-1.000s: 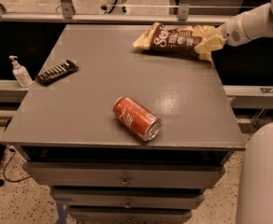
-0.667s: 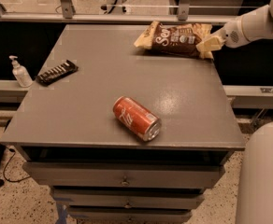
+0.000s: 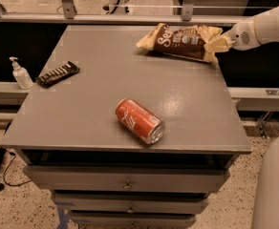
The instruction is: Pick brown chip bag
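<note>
brown chip bag no higher now, right end tight in gripper (far-right table corner)

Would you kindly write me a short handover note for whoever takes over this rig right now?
The gripper is at the table's far right edge, shut on the tan right end of the brown chip bag.
The bag is at the far right of the table; I cannot tell whether it is off the surface.
Done: reach and grasp.
Left: lift the bag clear. The red can and black packet lie well apart from it.
</note>
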`<state>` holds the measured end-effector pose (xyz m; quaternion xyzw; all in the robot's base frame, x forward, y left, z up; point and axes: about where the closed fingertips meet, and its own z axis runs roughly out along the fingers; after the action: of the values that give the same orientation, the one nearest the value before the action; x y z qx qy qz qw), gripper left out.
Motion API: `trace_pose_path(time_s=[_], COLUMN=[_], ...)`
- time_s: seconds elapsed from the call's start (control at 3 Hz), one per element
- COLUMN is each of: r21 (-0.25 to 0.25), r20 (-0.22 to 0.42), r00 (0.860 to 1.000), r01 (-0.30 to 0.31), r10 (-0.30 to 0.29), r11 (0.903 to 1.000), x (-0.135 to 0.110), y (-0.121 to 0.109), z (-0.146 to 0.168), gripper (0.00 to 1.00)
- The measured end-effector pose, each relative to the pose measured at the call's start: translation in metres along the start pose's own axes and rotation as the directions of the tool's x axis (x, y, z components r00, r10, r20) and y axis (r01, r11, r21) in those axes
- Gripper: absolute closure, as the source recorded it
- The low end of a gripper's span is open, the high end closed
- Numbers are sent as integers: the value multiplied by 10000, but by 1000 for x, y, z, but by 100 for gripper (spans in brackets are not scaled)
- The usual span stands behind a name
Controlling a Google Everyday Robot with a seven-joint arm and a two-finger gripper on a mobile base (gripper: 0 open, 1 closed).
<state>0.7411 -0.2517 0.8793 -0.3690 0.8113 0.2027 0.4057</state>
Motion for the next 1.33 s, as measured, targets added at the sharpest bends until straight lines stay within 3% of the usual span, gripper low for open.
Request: trace_pose_path(time_s=[0.33,0.67,1.0,1.33], r21=[-981,-2256,-3283,-3281], r20=[1344,3029,4554,5585], r00=[9904,9520,8894,8242], r01=[455,1159,2105,3229], r10=[-321,-435,-409,-933], r11=[9941,9673,9208,8877], x=[-40,-89,-138,-187], y=[32,71,110,144], z=[-31,-66,-95,-128], gripper=[100,100,100,100])
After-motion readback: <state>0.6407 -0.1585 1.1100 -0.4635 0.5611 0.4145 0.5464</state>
